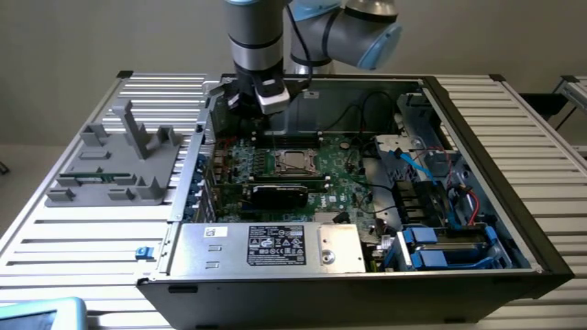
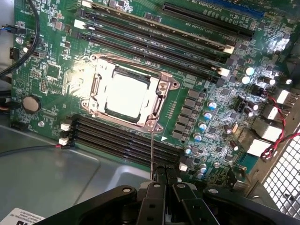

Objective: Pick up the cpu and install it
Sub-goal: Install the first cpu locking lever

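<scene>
Small flat square silvery-grey cpu is sitting inside the metal socket frame at centre of the exterior view, probably light, stiff, scratch-prone, best gripped by its thin edges; black gripper is hovering nearby, pinched closed, carrying no chip.

The exterior camera stands high and well back, tilted down over the whole open computer case on the slatted table, with the arm entering at 12 o'clock. The wrist camera sits just behind the hand and looks down from close range on the motherboard. Both views share the board's socket frame and the flanking memory slots.
</scene>
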Motion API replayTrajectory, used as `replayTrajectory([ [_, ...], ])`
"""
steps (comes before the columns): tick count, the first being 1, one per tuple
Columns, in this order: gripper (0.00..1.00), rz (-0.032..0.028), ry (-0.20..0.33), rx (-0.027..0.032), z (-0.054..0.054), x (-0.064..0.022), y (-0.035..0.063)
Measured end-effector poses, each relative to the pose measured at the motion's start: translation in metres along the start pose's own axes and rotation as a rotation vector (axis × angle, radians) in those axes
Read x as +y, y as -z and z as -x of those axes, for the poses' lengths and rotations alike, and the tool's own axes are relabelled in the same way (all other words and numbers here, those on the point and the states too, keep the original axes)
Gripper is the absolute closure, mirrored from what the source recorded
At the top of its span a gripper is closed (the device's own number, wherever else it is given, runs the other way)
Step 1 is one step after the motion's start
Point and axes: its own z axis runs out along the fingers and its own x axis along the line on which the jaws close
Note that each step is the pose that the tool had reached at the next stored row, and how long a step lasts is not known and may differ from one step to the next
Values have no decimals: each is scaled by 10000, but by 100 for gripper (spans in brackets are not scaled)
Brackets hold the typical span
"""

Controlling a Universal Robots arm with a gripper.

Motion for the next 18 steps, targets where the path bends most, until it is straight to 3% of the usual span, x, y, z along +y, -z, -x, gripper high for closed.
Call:
replayTrajectory([
  [5,88,-206,-65,115,-46,15,-3],
  [12,88,-337,-252,225,-69,41,-16],
  [15,88,-362,-329,310,-70,48,-17],
  [18,88,-368,-333,314,-71,48,-18],
])
